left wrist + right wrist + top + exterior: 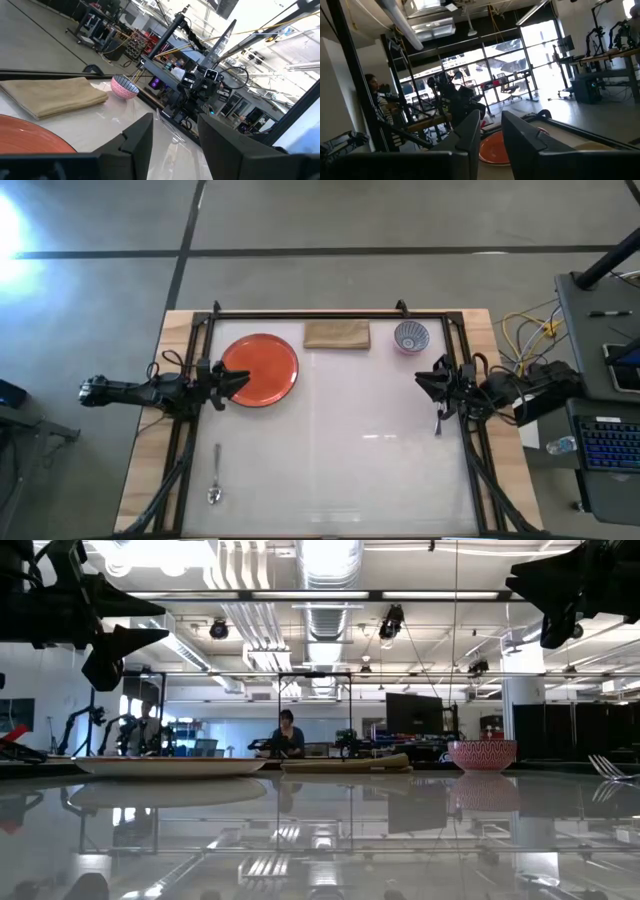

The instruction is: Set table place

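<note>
while both arms are hanging over the table (330,450), the left gripper (236,383) is holding its fingers (137,140) spread apart, gripping nothing, its tips hovering over the near rim of the orange plate (262,368). just beyond that plate a tan folded cloth (337,335) is lying, and farther on a patterned bowl (411,337). a spoon (215,475) is resting off to the side of this gripper. opposite, the right gripper (428,379) is also holding its fingers (470,131) parted and empty, raised above the white sheet; a fork (438,420) is lying just beside it, the bowl near its tips.
</note>
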Controlling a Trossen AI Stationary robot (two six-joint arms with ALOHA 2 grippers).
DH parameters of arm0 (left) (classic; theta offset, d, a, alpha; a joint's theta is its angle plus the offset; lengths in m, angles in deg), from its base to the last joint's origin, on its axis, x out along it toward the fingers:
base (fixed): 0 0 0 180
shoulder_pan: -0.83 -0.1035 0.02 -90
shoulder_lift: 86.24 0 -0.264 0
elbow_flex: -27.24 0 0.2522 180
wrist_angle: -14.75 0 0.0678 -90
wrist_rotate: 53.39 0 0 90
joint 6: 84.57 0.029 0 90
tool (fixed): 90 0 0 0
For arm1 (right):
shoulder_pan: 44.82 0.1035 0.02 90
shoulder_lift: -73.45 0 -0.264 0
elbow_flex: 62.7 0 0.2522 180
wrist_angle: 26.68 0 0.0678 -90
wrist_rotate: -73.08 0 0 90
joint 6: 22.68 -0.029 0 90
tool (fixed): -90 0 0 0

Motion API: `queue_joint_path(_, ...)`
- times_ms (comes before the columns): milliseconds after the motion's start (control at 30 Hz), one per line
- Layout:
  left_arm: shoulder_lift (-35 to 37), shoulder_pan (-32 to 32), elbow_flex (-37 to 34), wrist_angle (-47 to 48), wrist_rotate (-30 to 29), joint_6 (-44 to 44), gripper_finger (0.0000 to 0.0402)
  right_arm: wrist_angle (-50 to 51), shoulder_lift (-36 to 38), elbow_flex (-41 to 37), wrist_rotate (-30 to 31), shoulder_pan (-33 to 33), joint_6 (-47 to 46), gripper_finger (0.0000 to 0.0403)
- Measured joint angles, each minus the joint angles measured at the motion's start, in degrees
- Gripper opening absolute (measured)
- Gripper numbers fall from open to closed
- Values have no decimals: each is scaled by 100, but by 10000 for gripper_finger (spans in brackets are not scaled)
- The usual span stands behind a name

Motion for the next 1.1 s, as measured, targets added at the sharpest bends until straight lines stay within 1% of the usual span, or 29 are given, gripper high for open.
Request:
queue_joint_path(333,1,2,0,1,0,0,141,-13,1,-1,8,-2,6,70)
queue_joint_path(367,0,2,0,0,0,0,141,-62,-1,-2,107,-11,69,70)
queue_joint_path(433,0,2,0,0,1,0,141,-155,-51,-1,506,-28,125,71)
queue_joint_path(467,-1,0,0,1,2,0,141,-199,-69,-2,595,-34,-128,72)
queue_joint_path(533,-1,2,0,-1,2,0,141,-454,-69,-7,578,-39,-603,72)
queue_joint_path(600,1,2,0,1,2,0,141,-644,-189,34,583,-98,-732,72)
queue_joint_path(667,1,2,0,-3,2,0,141,-308,-511,161,622,-312,-867,72)
queue_joint_path(733,0,2,0,-1,3,0,141,113,-1010,536,585,-693,-1404,71)
queue_joint_path(767,1,1,0,-3,2,0,141,283,-1295,796,442,-927,-1696,70)
queue_joint_path(800,1,2,0,-3,2,0,141,498,-1588,1077,124,-1177,-1875,70)
queue_joint_path(900,1,2,0,-3,2,0,141,1252,-2573,2078,-1359,-1914,-1922,70)
queue_joint_path(967,1,0,0,-3,2,0,141,1944,-3208,2806,-2135,-2298,-1904,70)
queue_joint_path(1033,1,1,0,-7,-15,54,141,2688,-3776,3460,-2508,-2554,-1906,70)
queue_joint_path(1100,0,-2,0,-136,-360,349,141,3203,-4290,4051,-2493,-2673,-1927,71)
